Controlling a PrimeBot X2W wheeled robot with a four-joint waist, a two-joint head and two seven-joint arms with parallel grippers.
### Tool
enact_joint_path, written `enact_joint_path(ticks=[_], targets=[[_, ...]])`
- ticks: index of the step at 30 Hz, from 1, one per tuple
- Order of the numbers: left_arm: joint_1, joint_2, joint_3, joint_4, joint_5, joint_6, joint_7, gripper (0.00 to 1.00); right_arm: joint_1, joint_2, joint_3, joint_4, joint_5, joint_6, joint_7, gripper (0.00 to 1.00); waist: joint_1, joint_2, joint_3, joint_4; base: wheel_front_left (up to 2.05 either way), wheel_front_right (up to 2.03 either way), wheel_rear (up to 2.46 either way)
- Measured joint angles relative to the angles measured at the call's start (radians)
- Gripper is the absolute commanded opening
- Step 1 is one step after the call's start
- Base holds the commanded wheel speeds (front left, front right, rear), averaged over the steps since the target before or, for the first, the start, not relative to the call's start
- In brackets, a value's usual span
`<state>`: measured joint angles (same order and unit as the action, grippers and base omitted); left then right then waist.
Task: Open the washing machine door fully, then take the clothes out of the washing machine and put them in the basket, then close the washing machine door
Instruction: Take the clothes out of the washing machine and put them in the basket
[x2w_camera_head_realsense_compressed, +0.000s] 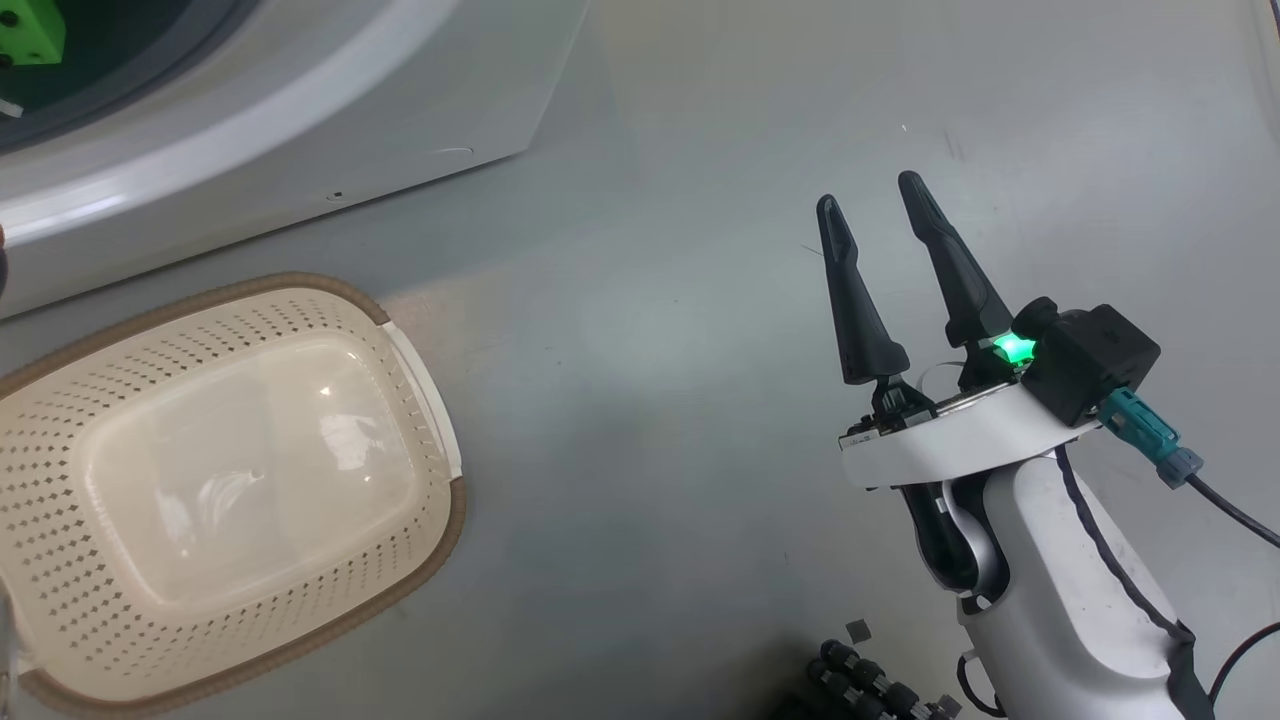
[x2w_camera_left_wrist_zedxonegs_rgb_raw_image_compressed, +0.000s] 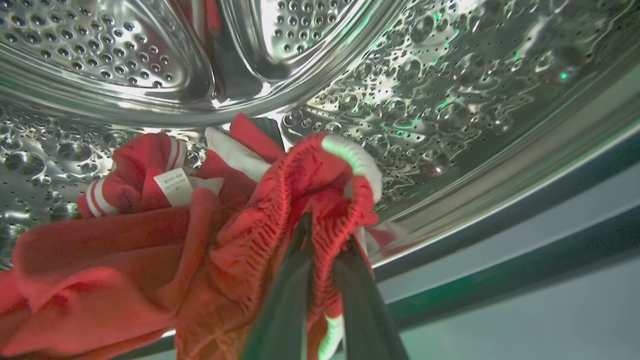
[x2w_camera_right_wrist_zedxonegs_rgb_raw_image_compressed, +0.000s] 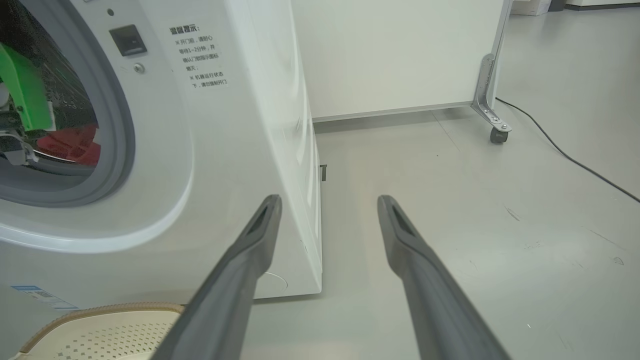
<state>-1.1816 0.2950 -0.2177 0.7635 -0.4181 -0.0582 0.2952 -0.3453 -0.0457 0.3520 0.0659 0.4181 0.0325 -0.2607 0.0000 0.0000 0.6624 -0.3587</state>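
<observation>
Apparently left gripper clamps clothes in washing machine; right gripper spread.

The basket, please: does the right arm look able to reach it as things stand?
Probably yes: the right gripper is open and empty, and just bare floor lies between it and the basket to its left.

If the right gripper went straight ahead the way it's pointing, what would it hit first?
Probably the grey floor beside the washing machine, else the white panel beyond; depth is unclear. The right gripper has open jaws.
</observation>
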Motion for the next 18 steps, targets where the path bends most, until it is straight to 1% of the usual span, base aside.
enact_joint_path(ticks=[3,6,10,14,18], targets=[[0.013,-0.012,0.012,-0.003,-0.006,-0.002,-0.059,0.00,0.000,0.000,-0.005,0.006,-0.008,0.000,0.000,1.00,0.0000,0.0000,-0.010,0.012,0.00,0.00,0.00],[0.036,-0.032,0.016,-0.014,-0.011,-0.012,-0.122,0.00,0.000,0.000,-0.017,0.009,-0.021,0.000,0.000,1.00,0.0000,0.0000,-0.022,0.026,0.00,0.00,0.00],[0.090,-0.061,0.015,-0.029,-0.022,-0.019,-0.208,0.00,0.001,0.000,-0.031,0.019,-0.040,0.000,0.000,1.00,0.0000,0.0000,-0.041,0.047,0.00,0.00,0.00],[0.143,-0.077,0.011,-0.040,-0.022,-0.024,-0.291,0.00,0.005,0.000,-0.043,0.031,-0.055,0.002,0.000,1.00,0.0000,0.0000,-0.064,0.070,0.00,0.00,0.00],[0.190,-0.098,0.009,-0.062,-0.022,-0.030,-0.370,0.00,0.009,0.000,-0.055,0.041,-0.070,0.010,0.000,1.00,0.0000,0.0000,-0.091,0.094,0.00,0.00,0.00]])
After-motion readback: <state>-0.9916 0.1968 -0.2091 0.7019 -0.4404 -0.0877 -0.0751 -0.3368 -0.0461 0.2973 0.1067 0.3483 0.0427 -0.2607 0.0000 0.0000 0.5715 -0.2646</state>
